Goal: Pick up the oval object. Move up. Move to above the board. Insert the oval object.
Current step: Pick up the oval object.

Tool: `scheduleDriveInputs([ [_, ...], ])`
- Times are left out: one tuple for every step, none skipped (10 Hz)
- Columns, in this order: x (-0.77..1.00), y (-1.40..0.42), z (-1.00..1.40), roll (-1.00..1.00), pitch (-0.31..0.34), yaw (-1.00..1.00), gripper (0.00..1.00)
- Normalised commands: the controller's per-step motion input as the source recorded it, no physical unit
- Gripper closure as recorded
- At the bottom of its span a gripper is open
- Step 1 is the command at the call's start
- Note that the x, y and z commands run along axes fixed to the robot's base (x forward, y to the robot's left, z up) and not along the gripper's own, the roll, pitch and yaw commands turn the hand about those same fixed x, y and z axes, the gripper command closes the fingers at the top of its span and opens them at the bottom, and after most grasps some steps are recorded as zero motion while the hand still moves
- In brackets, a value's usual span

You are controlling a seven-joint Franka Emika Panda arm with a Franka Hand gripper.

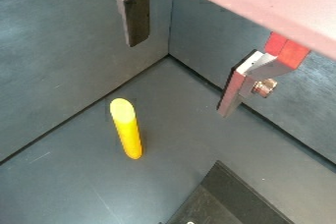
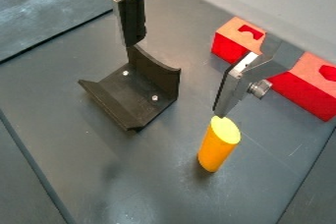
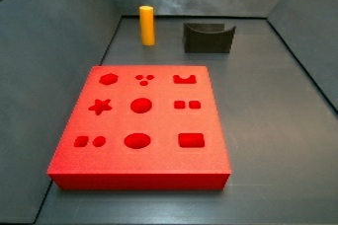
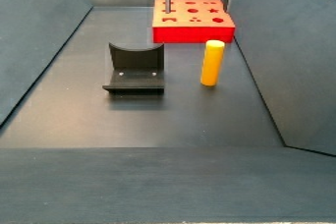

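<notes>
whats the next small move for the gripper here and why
Probably lower the gripper over the oval object: its fingers are open and empty, above the floor, and the peg stands upright and untouched beside the fixture, apart from the board.

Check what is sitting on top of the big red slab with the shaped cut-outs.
Nothing rests on the red board: its holes look empty. The orange-yellow oval peg stands apart on the floor. The open gripper hangs above, empty.
</notes>
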Motion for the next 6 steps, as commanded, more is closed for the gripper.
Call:
scheduleDriveInputs([
  [0.0, 0.0, -0.05, 0.0, 0.0, 0.0, 0.0],
  [0.03, 0.0, 0.0, 0.0, 0.014, 0.0, 0.0],
  [-0.17, -0.04, -0.19, 0.0, -0.021, -0.86, 0.0],
  [0.0, 0.0, -0.18, 0.01, 0.0, -1.0, 0.0],
  [0.0, 0.0, -0.18, 0.01, 0.0, -1.0, 0.0],
  [0.0, 0.0, -0.21, 0.0, 0.0, -1.0, 0.0],
])
